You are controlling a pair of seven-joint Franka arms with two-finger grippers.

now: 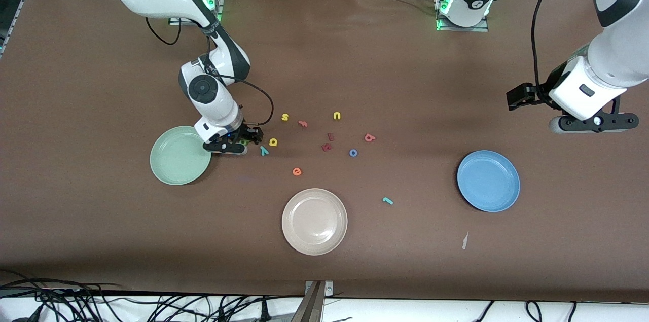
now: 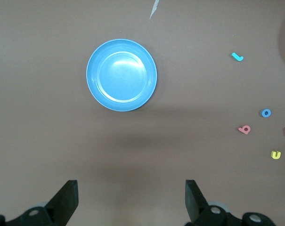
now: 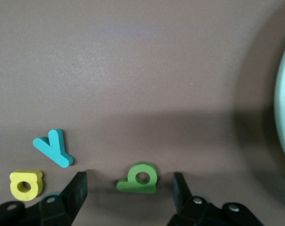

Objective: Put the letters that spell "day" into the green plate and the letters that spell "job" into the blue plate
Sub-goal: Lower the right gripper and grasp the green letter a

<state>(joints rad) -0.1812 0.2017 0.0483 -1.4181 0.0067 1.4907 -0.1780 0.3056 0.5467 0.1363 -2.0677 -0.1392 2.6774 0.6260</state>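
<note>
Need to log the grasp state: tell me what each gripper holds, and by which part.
Nothing is held. The right gripper is open, straddling the green d on the table without touching it. The left gripper waits open above the table.

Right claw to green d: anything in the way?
Nothing visible. The green d lies on the table between the right claw's open fingers; the teal y and yellow a lie outside them.

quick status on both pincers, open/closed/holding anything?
Left pincer: open, holding nothing, over bare table beside the round blue plate.
Right pincer: open, down astride the small green foam letter d, not yet gripping it.
</note>
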